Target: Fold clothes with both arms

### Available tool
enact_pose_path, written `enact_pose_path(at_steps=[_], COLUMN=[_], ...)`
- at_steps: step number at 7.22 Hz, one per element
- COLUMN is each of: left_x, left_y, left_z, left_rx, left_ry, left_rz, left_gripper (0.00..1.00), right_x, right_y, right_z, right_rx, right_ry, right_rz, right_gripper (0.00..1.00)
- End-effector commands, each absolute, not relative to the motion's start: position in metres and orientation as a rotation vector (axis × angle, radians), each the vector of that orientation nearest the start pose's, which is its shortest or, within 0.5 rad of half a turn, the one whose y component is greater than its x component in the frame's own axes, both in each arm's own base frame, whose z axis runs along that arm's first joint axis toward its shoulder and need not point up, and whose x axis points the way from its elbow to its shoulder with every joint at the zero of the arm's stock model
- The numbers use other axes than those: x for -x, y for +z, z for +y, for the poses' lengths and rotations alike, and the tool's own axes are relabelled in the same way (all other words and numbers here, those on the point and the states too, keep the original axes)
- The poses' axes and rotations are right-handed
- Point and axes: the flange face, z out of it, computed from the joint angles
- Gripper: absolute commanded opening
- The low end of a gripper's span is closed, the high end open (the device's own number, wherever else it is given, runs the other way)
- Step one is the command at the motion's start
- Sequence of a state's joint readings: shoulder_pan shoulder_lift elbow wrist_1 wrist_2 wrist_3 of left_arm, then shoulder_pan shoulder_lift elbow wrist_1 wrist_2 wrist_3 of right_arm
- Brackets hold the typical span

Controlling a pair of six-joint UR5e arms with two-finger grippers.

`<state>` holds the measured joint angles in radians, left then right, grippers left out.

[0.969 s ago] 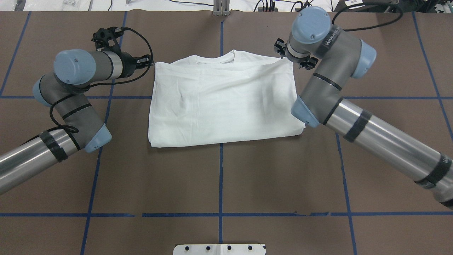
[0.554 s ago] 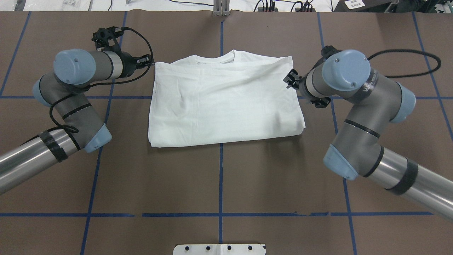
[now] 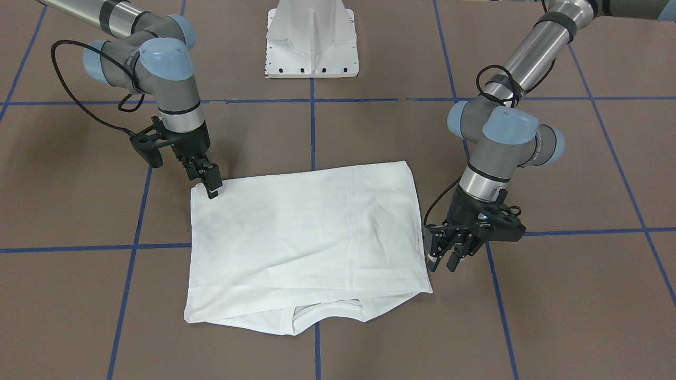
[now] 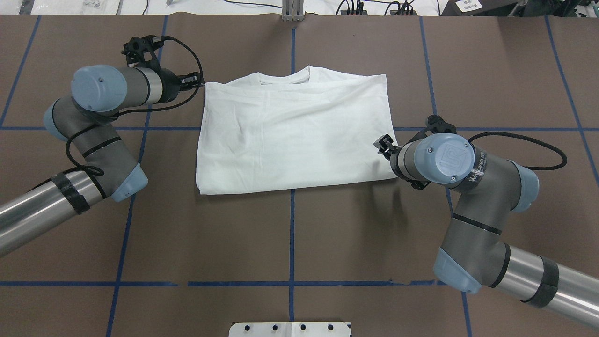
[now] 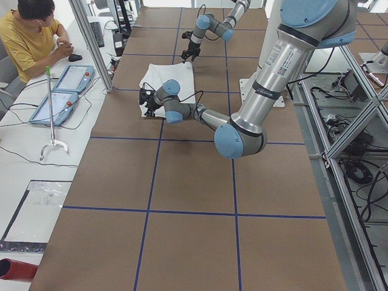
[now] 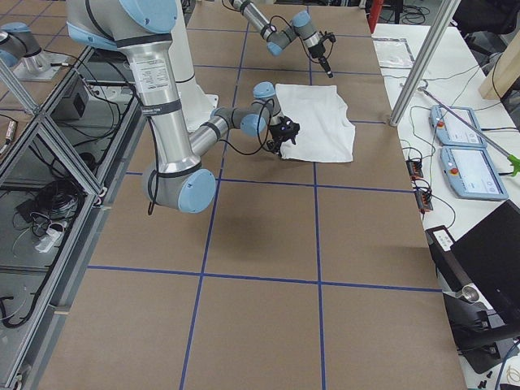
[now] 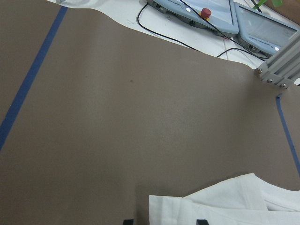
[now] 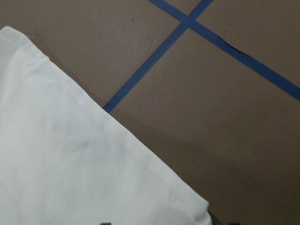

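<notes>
The white T-shirt (image 4: 295,135) lies folded into a rectangle at the table's middle, with its collar (image 4: 285,77) at the far edge. It also shows in the front view (image 3: 306,237). No text block shows. My left gripper (image 4: 200,84) is open at the shirt's far left corner. In the left wrist view (image 7: 165,222) that corner lies between its fingertips. It also shows in the front view (image 3: 442,264). My right gripper (image 4: 381,142) is open over the shirt's near right corner, which also shows between its fingertips in the right wrist view (image 8: 168,223) and in the front view (image 3: 208,186).
The brown table has blue tape grid lines (image 4: 292,234). The white pedestal base (image 3: 311,42) stands at the robot's edge. A metal post (image 4: 292,9) stands at the far edge. An operator (image 5: 36,36) and two pendants (image 5: 60,91) are beyond the far side.
My right arm has swung back toward the robot along the shirt's right edge, from the far right corner to the near right corner. The left arm and the shirt have not moved.
</notes>
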<state>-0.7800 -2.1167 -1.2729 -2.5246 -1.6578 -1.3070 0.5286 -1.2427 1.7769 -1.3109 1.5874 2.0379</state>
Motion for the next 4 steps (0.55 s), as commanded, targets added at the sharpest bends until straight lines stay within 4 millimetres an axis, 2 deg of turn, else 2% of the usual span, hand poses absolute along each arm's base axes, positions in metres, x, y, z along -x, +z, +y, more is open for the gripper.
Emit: enact_pose_path(at_steps=[1, 2, 3, 4], left_x=[-0.4301, -0.4286, -0.4286, -0.4272], left_y=[0.3725, 0.3651, 0.3651, 0.3633], left_z=[-0.6015, -0.5998, -0.5998, -0.6001], left_rx=[-0.537, -0.542, -0.542, -0.545], left_ry=[-0.399, -0.397, -0.397, -0.398], left_rz=[1.086, 1.098, 1.098, 1.102], left_gripper=[0.54, 0.54, 0.54, 0.54], right_x=[0.4718, 0.4746, 0.4735, 0.4706], right_y=[0.3716, 0.3749, 0.3727, 0.369], right_z=[-0.4205, -0.4218, -0.4221, -0.4219], right_rx=[-0.01, -0.021, -0.027, -0.031], right_ry=[0.931, 0.946, 0.951, 0.953], right_rz=[-0.809, -0.801, -0.806, -0.813], right_gripper=[0.68, 0.32, 0.0, 0.0])
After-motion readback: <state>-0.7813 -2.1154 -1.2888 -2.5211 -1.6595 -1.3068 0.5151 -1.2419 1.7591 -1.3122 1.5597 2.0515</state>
